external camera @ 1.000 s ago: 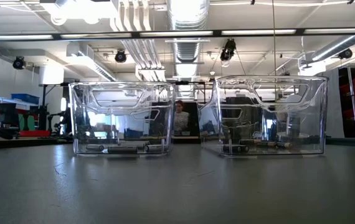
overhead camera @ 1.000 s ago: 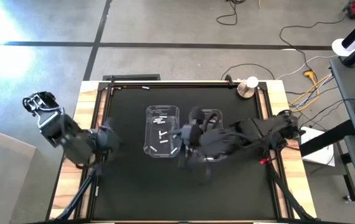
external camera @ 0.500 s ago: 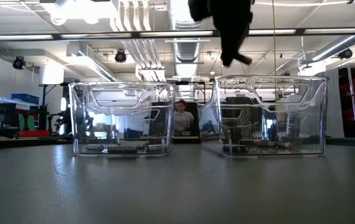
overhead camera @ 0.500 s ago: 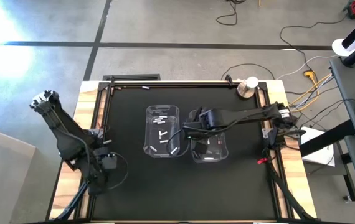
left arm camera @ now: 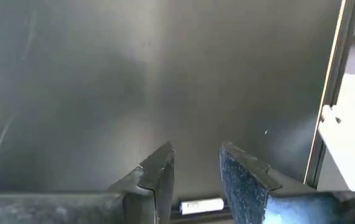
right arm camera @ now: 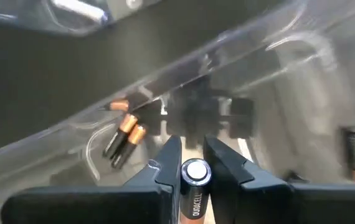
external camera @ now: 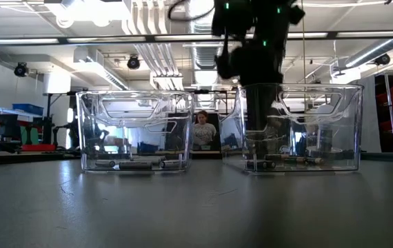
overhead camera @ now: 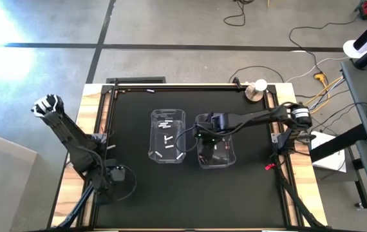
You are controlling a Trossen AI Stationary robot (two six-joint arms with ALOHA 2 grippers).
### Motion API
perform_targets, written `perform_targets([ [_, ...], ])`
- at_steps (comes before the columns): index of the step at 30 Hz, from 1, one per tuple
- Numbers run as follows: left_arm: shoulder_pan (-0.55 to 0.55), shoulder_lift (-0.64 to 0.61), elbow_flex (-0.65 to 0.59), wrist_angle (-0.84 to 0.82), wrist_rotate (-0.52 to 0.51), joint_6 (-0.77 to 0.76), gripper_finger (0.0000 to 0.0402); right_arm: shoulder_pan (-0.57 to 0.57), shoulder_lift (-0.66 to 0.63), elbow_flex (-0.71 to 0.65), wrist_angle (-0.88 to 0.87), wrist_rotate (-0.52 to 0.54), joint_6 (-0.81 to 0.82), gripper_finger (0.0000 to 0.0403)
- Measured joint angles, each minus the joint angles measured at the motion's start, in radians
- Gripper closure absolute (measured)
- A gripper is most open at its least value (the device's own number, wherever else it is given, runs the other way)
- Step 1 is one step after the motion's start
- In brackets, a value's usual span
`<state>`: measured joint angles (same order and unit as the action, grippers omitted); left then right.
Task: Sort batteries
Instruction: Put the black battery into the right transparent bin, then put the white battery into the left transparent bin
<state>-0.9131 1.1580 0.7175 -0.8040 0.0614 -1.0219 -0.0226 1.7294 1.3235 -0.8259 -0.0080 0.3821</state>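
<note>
So the right end effector (right arm camera: pixel 192 163) was clamped on a single battery (right arm camera: pixel 193 186), a dark one with a copper-coloured band and a silver cap showing between the two fingers (right arm camera: pixel 169 163). It hung over the right-hand clear bin (overhead camera: pixel 217 148), around the middle to near part of that bin, and in the low view it reached down inside the bin's walls (external camera: pixel 300 124) from above. Just ahead of the fingertips, on the bin floor, a couple of other copper-tipped batteries (right arm camera: pixel 123 138) lay side by side, touching each other, and another dark one sat off to the side near the bin wall. More dark cells (external camera: pixel 279 162) were lying flat along the bottom in the low view.

The other clear bin (overhead camera: pixel 167 136) sat just beside the end effector, on its left, holding the white batteries (overhead camera: pixel 167 137), scattered flat and pointing different ways.

The left end effector (left arm camera: pixel 193 171) was well apart from all that, hanging over bare worktop near the left front corner, its fingers parted with a clear gap and gripping nothing. A small white label-like strip showed low between them, but I couldn't tell what it was.

A person (external camera: pixel 200 131) was visible in the room behind, between the two bins.
</note>
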Motion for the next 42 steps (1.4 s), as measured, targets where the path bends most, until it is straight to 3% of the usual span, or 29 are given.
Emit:
perform_targets([
  [7, -0.001, 0.017, -0.009, -0.038, 0.109, 0.038, 0.0286, -0.013, 0.021, -0.130, 0.106, -0.028, 0.062, 0.0351],
  [14, 0.004, 0.024, -0.032, -0.130, 0.239, 0.021, 0.0226, -0.020, 0.021, -0.217, 0.194, -0.013, 0.138, 0.0323],
  [22, 0.003, 0.102, -0.010, -0.145, 0.238, -0.005, 0.0168, -0.012, 0.001, -0.216, 0.165, 0.020, 0.179, 0.0315],
  [34, -0.057, 0.306, 0.099, -0.142, 0.140, 0.104, 0.0133, 0.076, -0.123, 0.050, -0.136, 0.282, 0.243, 0.0281],
  [42, -0.072, 0.388, 0.127, -0.133, 0.236, 0.086, 0.0111, 0.289, -0.242, 0.213, -0.119, 0.765, 0.308, 0.0280],
])
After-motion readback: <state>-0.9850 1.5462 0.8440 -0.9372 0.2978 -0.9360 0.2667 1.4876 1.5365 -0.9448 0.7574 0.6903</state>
